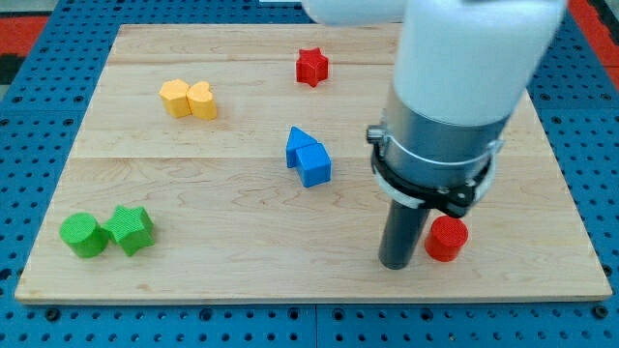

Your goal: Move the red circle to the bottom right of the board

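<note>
My tip (pixel 397 263) touching red circle (pixel 446 239) left side — near board (pixel 242 280) bottom edge.

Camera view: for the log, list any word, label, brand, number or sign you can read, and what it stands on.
None: no readable text anywhere in this view.
The wooden board, the red circle, the red star, the other blocks and the arm housing above my tip show no lettering, numbers or signs.
The blue perforated surface around the board carries only holes.

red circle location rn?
The red circle sits in the view's lower right part of the board, immediately right of my tip, near the bottom edge.
</note>
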Robot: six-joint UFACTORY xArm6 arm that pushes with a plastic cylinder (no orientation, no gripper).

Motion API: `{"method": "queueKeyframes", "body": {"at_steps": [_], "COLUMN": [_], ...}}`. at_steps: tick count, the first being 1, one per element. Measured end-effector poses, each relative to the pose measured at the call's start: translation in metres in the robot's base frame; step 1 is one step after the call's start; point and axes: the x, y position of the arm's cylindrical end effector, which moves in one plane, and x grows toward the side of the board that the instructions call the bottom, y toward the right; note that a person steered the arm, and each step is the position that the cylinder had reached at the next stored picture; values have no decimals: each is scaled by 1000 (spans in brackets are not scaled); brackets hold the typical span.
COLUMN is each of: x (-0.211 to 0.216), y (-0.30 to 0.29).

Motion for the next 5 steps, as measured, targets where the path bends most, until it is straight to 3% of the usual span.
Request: {"method": "queueKeyframes", "body": {"at_steps": [5], "x": [-23], "y": [60]}}
